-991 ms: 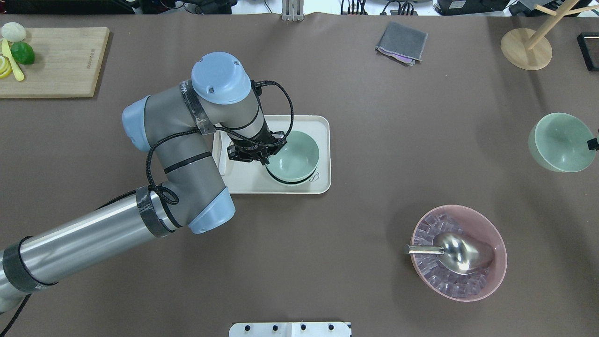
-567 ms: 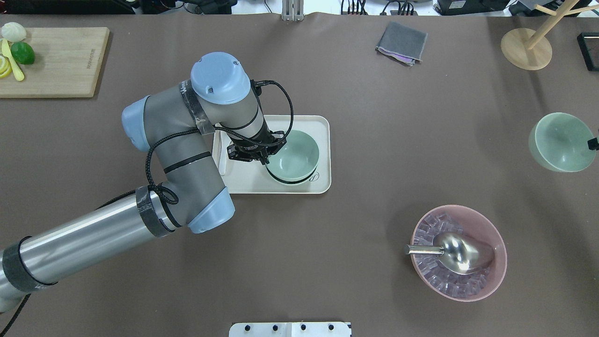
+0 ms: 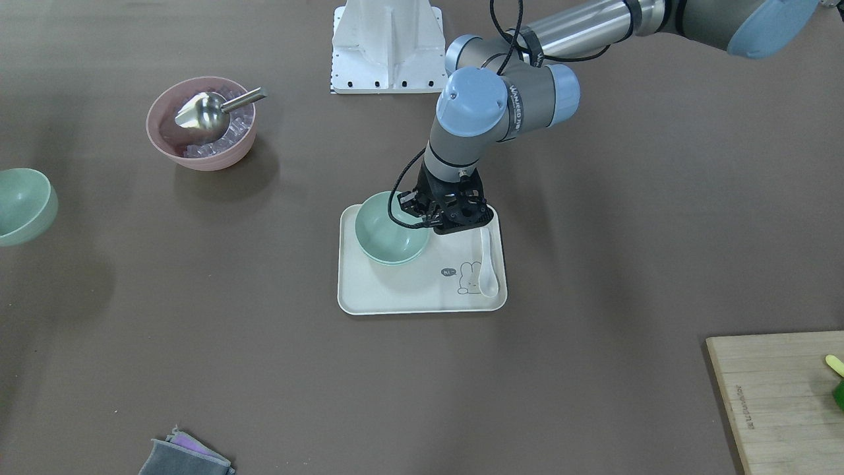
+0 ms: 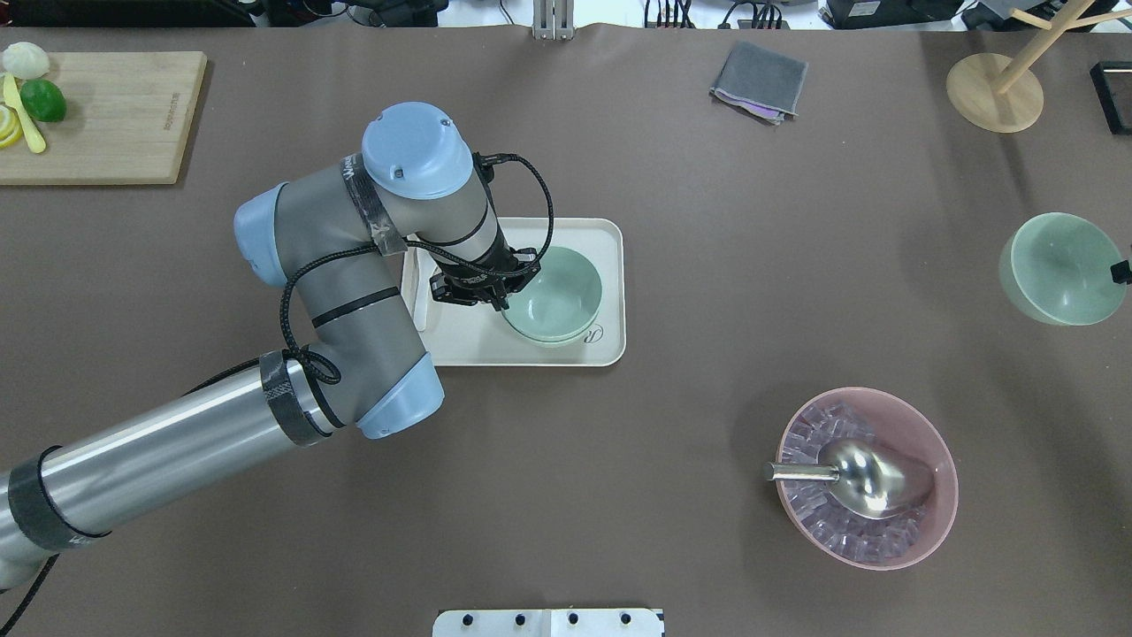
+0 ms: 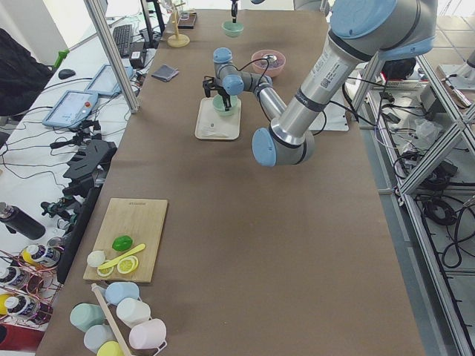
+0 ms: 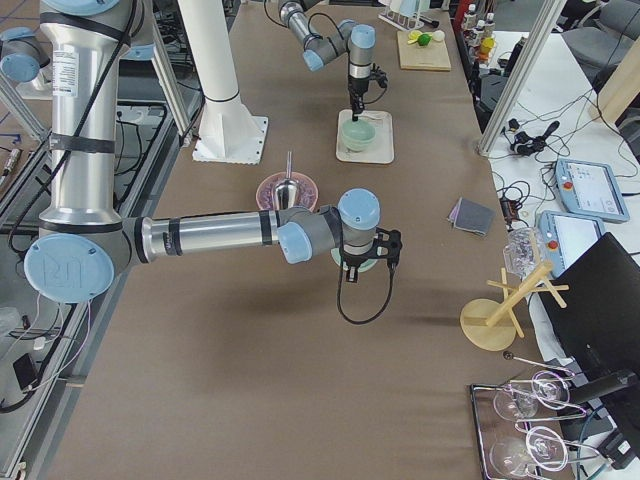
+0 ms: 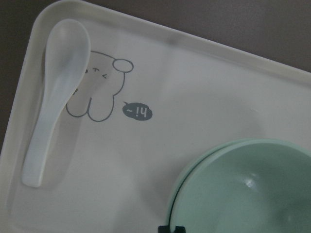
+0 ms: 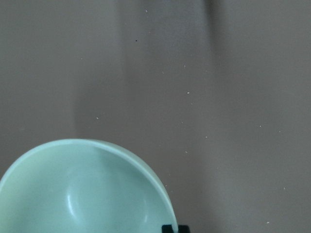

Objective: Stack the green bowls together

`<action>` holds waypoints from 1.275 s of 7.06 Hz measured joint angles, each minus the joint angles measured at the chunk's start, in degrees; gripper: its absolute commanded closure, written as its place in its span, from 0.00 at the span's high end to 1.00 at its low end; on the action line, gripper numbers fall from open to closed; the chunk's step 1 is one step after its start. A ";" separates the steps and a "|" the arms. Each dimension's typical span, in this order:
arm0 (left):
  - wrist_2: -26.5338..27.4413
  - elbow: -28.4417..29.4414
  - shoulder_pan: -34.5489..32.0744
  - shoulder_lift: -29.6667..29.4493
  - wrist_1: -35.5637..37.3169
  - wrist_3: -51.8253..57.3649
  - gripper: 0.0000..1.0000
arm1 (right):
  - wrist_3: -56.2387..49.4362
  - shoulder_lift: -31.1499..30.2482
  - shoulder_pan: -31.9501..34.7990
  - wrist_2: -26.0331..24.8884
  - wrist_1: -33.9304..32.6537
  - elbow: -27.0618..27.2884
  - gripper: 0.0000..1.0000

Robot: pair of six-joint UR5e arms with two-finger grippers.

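Observation:
One green bowl [image 4: 559, 296] sits nested in a second green bowl on the cream tray [image 4: 610, 265]. The wrist view shows the upper bowl [image 7: 243, 194] inside the lower bowl's rim [image 7: 178, 191]. My left gripper [image 4: 500, 301] is shut on the upper bowl's rim on its left side; it also shows in the front view [image 3: 425, 221]. The third green bowl [image 4: 1057, 268] hangs tilted above the table at the far right. My right gripper [image 4: 1121, 272] is shut on its rim, and the right wrist view shows that bowl [image 8: 82, 194] over bare table.
A white spoon [image 3: 488, 264] lies on the tray beside a rabbit drawing. A pink bowl [image 4: 867, 478] with ice and a metal scoop stands front right. A cutting board [image 4: 106, 115] with fruit, a grey cloth [image 4: 759, 80] and a wooden stand [image 4: 995, 88] are at the back.
My left gripper has lowered its green bowl into the bowl on the tray; the dark gap under it is gone. The right arm and its bowl have not moved.

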 measured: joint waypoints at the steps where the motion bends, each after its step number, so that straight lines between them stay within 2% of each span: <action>1: 0.00 0.02 0.00 0.00 -0.05 0.00 0.00 | 0.00 0.00 0.00 0.00 0.00 0.00 0.00; 4: 0.00 0.24 0.00 0.02 -0.08 0.08 0.01 | 0.00 0.00 -0.05 0.00 0.00 -0.04 0.00; 5: 0.00 0.27 0.00 0.06 -0.07 0.08 0.22 | 0.00 0.00 -0.06 0.00 0.00 -0.03 0.00; 7: 0.35 0.30 0.00 0.14 -0.09 0.14 0.79 | 0.00 0.00 -0.01 0.04 0.00 0.00 0.00; 8: 0.91 0.30 0.00 0.16 -0.11 0.25 0.96 | 0.00 0.02 0.00 0.04 0.00 0.00 0.00; 9: 1.39 0.23 0.00 0.17 -0.09 0.41 0.97 | -0.02 0.08 0.00 0.08 0.00 0.00 0.00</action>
